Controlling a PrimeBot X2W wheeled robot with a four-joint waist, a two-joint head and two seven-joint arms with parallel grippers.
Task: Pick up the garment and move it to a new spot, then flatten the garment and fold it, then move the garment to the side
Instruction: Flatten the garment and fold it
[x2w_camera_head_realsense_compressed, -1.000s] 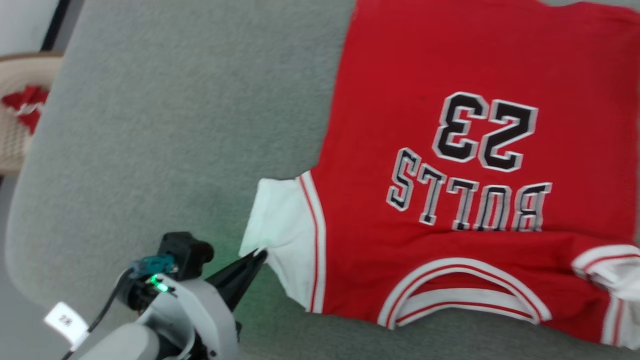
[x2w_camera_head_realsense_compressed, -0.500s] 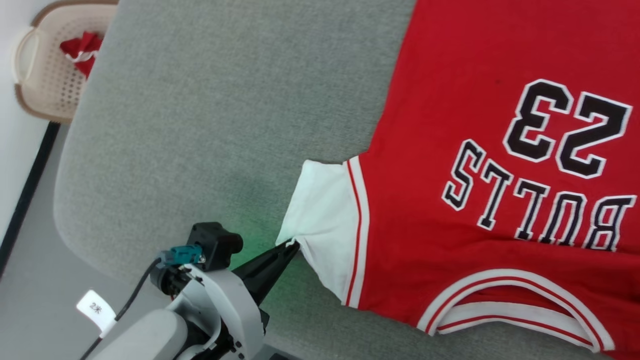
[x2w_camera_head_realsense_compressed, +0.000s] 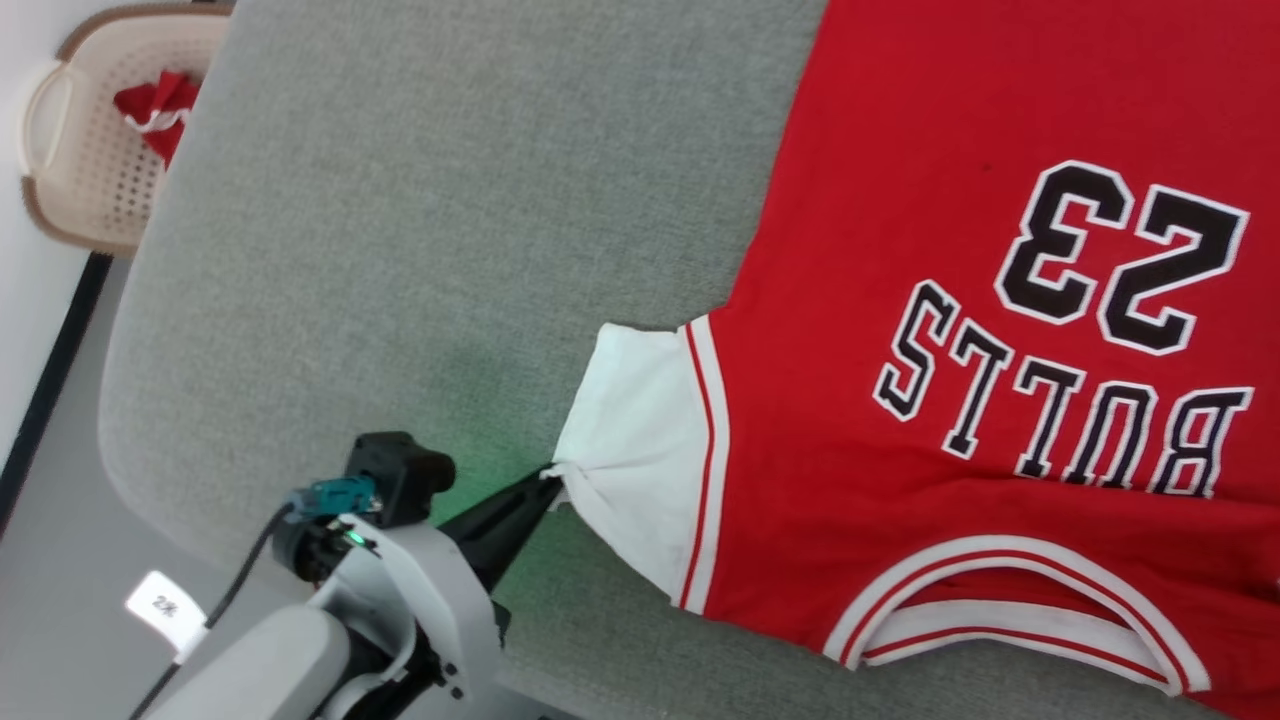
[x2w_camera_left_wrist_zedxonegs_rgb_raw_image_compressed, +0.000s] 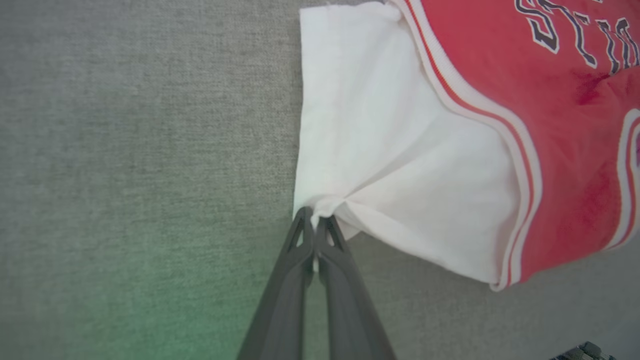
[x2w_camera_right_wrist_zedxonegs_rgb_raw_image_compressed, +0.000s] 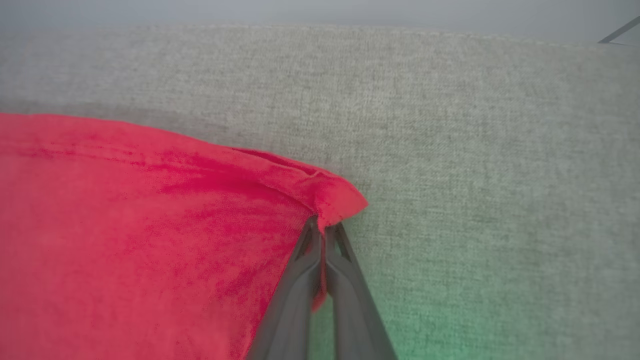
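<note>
Head view, nearest item first. We enter the left arm's pale forearm at the lower left, with a white tag (x2w_camera_head_realsense_compressed: 160, 605) hanging from its cable.

Left gripper (x2w_camera_head_realsense_compressed: 548, 472): dark fingers brought together on the outer hem corner of the white sleeve (x2w_camera_head_realsense_compressed: 640, 440), which puckers at the pinch. In the left wrist view we record the same gripper (x2w_camera_left_wrist_zedxonegs_rgb_raw_image_compressed: 314, 215) with its two fingers pressed tight on a small bunch of that sleeve (x2w_camera_left_wrist_zedxonegs_rgb_raw_image_compressed: 380, 150), low over the grey fabric.

The garment (x2w_camera_head_realsense_compressed: 880, 200): red jersey, lying chest-up and mostly flat on the right part of the grey upholstered surface (x2w_camera_head_realsense_compressed: 420, 220). Its striped collar is toward us, and its black-and-white lettering and number are upside down to the camera.

Right gripper (x2w_camera_right_wrist_zedxonegs_rgb_raw_image_compressed: 322, 227), right wrist view: fingers clamped on a red hem corner of the garment (x2w_camera_right_wrist_zedxonegs_rgb_raw_image_compressed: 125, 225), a little cloth showing between them. The corner is lifted slightly off the grey upholstered surface (x2w_camera_right_wrist_zedxonegs_rgb_raw_image_compressed: 475, 125).

Farthest, upper left of the head view, beyond the edge of the surface: a beige perforated basket (x2w_camera_head_realsense_compressed: 80, 190), with a bunch of red-and-white cloth (x2w_camera_head_realsense_compressed: 150, 105) inside it.
</note>
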